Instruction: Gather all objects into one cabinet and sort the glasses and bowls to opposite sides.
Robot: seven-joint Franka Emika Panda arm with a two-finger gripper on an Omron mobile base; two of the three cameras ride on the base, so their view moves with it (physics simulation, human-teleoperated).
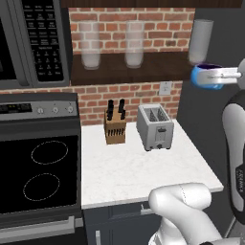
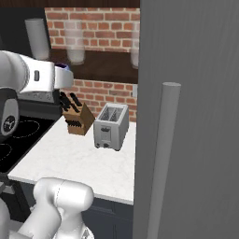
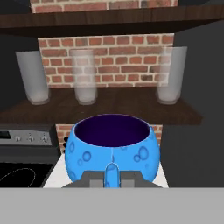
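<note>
My gripper (image 3: 111, 175) is shut on the handle of the small blue bowl (image 3: 111, 146), which has a dark purple inside. In the left base view the gripper (image 1: 219, 75) holds the blue bowl (image 1: 205, 76) in the air at shelf height, right of the counter. Three tall clear glasses (image 3: 33, 78) (image 3: 84, 77) (image 3: 171, 75) stand upright on the brown open shelf (image 3: 109, 109) beyond the bowl. The closed fridge door (image 2: 200, 93) stands close to the right base camera, its long grey bar handle (image 2: 164, 158) upright.
A silver toaster (image 1: 154, 127) and a wooden knife block (image 1: 115, 125) stand at the back of the white counter (image 1: 134, 177). The black stove (image 1: 40, 172) and the microwave (image 1: 31, 40) are on the left. A brick wall (image 1: 129, 24) backs the shelf.
</note>
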